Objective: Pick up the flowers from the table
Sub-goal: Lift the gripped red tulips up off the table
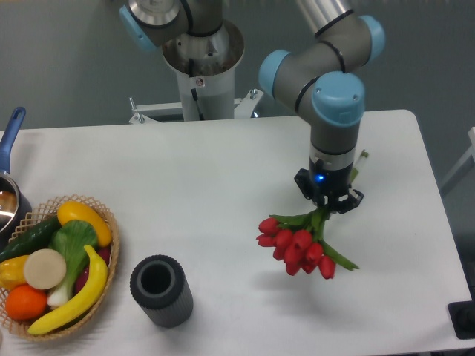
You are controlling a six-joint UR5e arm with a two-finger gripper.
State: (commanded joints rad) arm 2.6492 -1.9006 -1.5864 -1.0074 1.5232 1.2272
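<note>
At the far left of the table (223, 170), well away from the flowers (300, 248): a pot (9, 194) with a blue handle, cut off by the frame edge, and just below it a wicker basket (104, 285) of fruit and vegetables, with a banana, an orange and a cucumber among them. Nearer the flowers, but still well apart from them, stands a dark ribbed cylinder (161, 291), upright and open at the top. Right of that, the flowers themselves: red buds hanging down and to the left, green stems running up into the gripper (329, 199). Clamped on the stems, as far as can be judged, with the fingers closed around the green just above the leaves; the exact finger contact stays hidden behind the wrist. A soft shadow lies on the white top below the buds and apart from them, so probably lifted clear already rather than resting. Step in hand, then: the lift, with the grasp made. Next calls for a steady straight rise, grip held firm, no swinging, since the heavy bud end droops and could slip or brush the tabletop.
</note>
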